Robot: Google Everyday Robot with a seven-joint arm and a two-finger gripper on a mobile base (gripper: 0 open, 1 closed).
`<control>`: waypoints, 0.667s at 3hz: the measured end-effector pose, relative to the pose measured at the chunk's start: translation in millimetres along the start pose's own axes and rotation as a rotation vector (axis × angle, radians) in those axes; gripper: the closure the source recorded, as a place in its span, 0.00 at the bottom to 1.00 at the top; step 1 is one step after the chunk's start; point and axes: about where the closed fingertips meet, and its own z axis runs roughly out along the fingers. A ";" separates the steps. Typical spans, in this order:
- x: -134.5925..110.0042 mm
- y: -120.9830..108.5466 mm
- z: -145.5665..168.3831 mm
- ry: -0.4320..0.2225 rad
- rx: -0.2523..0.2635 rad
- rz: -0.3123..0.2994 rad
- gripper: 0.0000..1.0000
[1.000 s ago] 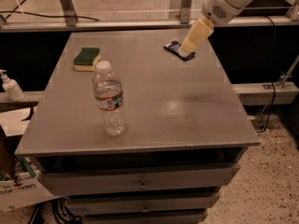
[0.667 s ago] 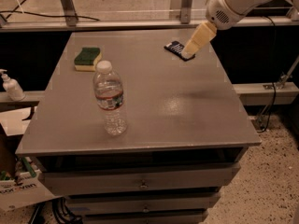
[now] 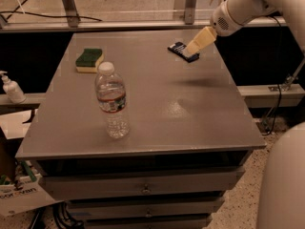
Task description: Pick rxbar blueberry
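The rxbar blueberry (image 3: 179, 49), a small flat dark navy bar with white lettering, lies near the far right corner of the grey table (image 3: 157, 94). My gripper (image 3: 198, 42) hangs from the white arm at the upper right. Its tan fingers point down and left and overlap the bar's right end in this view. I cannot tell whether it touches the bar.
A clear water bottle (image 3: 112, 100) with a white cap stands at the front left of the table. A green-and-yellow sponge (image 3: 89, 59) lies at the far left. A soap dispenser (image 3: 10, 87) stands left of the table. Drawers are below the tabletop.
The arm and gripper have shifted a little to the right and down in the view; the bar, bottle and sponge stay where they were.
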 end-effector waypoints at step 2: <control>-0.7 -11.1 55.8 -0.042 -0.046 -0.024 0.00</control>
